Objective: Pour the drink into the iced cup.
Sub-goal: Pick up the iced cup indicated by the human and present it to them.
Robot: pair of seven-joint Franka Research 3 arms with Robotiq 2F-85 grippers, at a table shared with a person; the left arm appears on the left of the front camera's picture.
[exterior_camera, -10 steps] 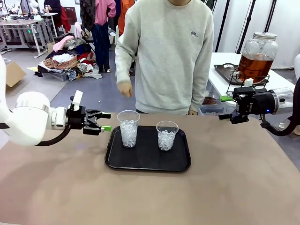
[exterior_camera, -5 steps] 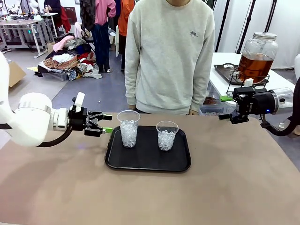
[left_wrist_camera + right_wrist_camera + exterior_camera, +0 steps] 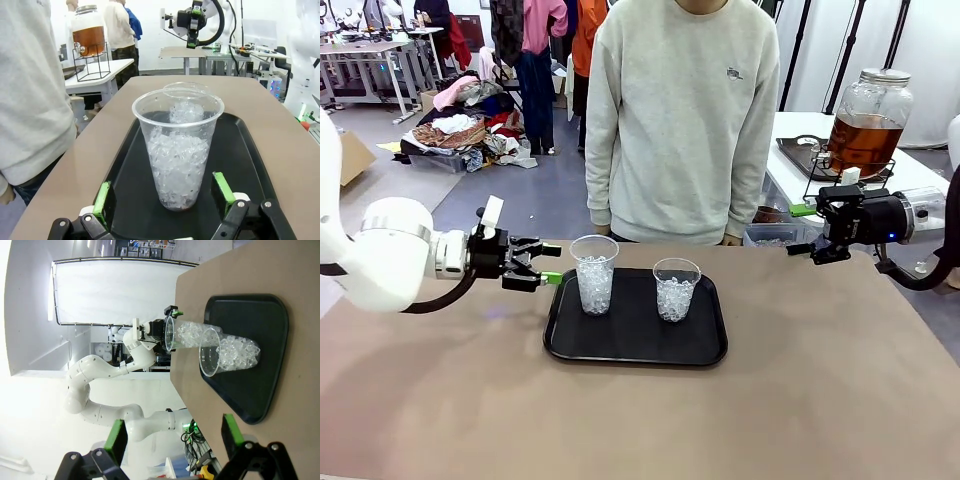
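Two clear iced cups stand on a black tray (image 3: 635,348): the left cup (image 3: 594,274) and the right cup (image 3: 676,289). My left gripper (image 3: 549,262) is open and level with the table, its tips just left of the left cup. In the left wrist view that cup (image 3: 178,150) stands between and just beyond my green pads (image 3: 103,199), with the other cup (image 3: 186,106) behind it. The amber drink (image 3: 862,142) fills a lidded glass jar on a side table at the back right. My right gripper (image 3: 802,229) hangs open in front of the jar, holding nothing.
A person in a grey sweatshirt (image 3: 680,120) stands at the table's far edge behind the tray, arms down. The jar rests on a black wire stand (image 3: 840,178) on a white side table. Bare brown tabletop (image 3: 640,420) stretches in front of the tray.
My left gripper has edged slightly right toward the left cup. The person's raised hand has dropped back to the side. The right arm has not moved.
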